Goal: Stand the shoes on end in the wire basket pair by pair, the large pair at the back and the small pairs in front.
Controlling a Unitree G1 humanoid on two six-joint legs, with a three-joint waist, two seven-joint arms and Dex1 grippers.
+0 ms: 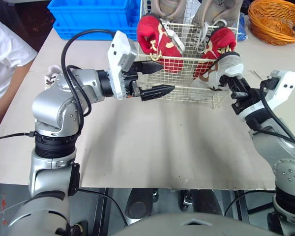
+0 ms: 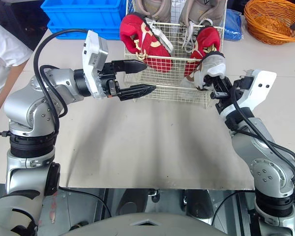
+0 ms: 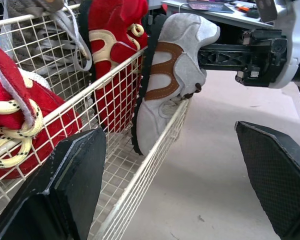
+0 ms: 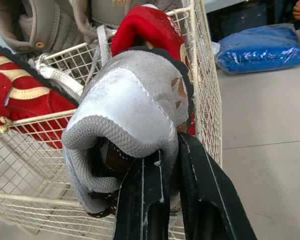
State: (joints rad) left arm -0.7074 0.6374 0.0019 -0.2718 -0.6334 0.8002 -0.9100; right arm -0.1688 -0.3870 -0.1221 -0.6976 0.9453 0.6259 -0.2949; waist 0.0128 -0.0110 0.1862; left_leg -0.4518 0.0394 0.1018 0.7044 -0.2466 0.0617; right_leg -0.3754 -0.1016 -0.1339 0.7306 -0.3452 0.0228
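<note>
Since the large tan pair (image 1: pixel 164 9) stands at the back of the wire basket (image 1: pixel 187 96) and the red pair (image 1: pixel 157 39) stands on end in front of it, the left eye view suggests the task is well along; the right gripper (image 1: pixel 232 82) holds a grey shoe (image 1: pixel 220 69) at the basket's front right corner, so this small pair is at best half placed; the left gripper (image 1: pixel 167 77) hangs just before the front wall, jaws spread and empty. The table (image 1: pixel 162 147) in front of the basket is bare, giving both arms room to draw back; a blue crate (image 1: pixel 93 14) sits behind on the left, an orange wicker basket (image 1: pixel 278 22) behind on the right, a person's sleeve (image 1: pixel 5 54) at the far left edge.

The right eye view gives the same layout; the grey shoe leans over the front rim, close against the right red shoe.

In the left wrist view the grey shoe stands nearly upright, sole toward that red shoe, its lower end at the corner wires; whether it rests on the basket floor I cannot tell; a bare stretch of floor along the front wall looks like room for more; the spread fingers (image 3: pixel 65 190) are well apart from the shoe.

In the right wrist view the fingers (image 4: pixel 140 200) pinch the shoe's heel collar; the side wall's rim runs just beside the shoe, so I judge clearance there to be tight on release.
</note>
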